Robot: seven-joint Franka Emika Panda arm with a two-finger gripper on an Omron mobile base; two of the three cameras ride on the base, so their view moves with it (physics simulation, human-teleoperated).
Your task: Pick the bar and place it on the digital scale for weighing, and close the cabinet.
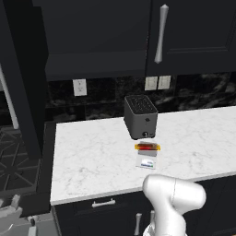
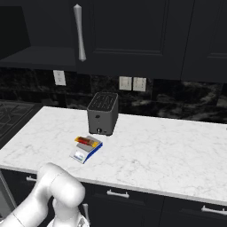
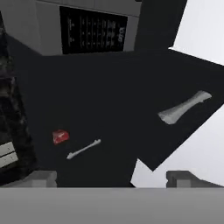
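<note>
Left base view: we see bar point(image 1: 147, 147) lying on digital scale point(image 1: 146, 159), black toaster point(image 1: 140, 116) just behind, white marble counter point(image 1: 92, 161), cabinet point(image 1: 193, 32) above; jaws wide open, empty.

- A white marbled surface point(image 1: 92, 156) runs right from the stove.
- A black marbled backsplash point(image 1: 106, 99) carries pale wall outlets point(image 1: 79, 87).
- Black drawers point(image 2: 128, 204) with short silver handles sit under the surface.
- A stove grate point(image 1: 14, 156) lies at the left.
</note>
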